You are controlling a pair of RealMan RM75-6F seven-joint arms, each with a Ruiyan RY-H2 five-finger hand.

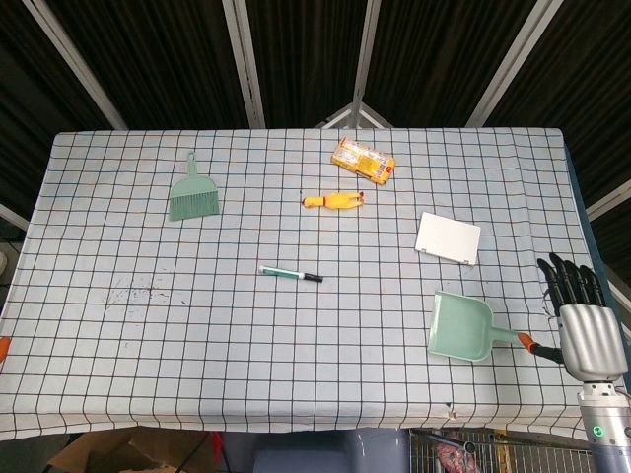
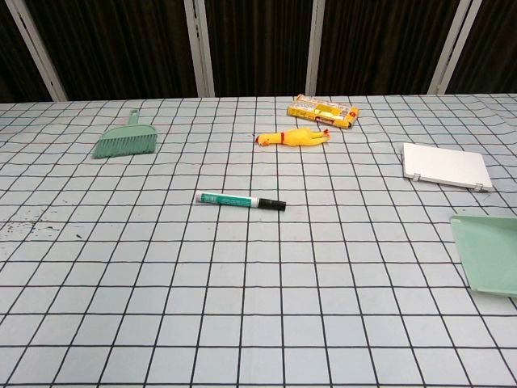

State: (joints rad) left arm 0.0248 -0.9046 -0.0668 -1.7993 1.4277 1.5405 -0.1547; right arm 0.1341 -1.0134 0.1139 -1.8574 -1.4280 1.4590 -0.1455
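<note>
R hand [image 1: 582,315] is open w/ fingers spread, holding nothing; green dustpan [image 1: 461,326] lies just to its left, green handle [image 1: 525,341] pointing at the palm. Best to come in low along the handle & wrap it near the tip, keeping the pan flat on the table [image 1: 197,335]. L hand isn't visible.

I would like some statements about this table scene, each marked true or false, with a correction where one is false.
1. The right hand is beside the handle of the green dustpan. True.
2. The marker lies inside the dustpan. False: it lies on the checked cloth, well apart from the dustpan.
3. The small green brush is on the side of the table away from the right hand. True.
4. The rubber chicken lies on top of the white box. False: it lies on the cloth near the yellow snack packet, apart from the box.
5. The right hand holds the brush. False: its fingers are spread and hold nothing.
</note>
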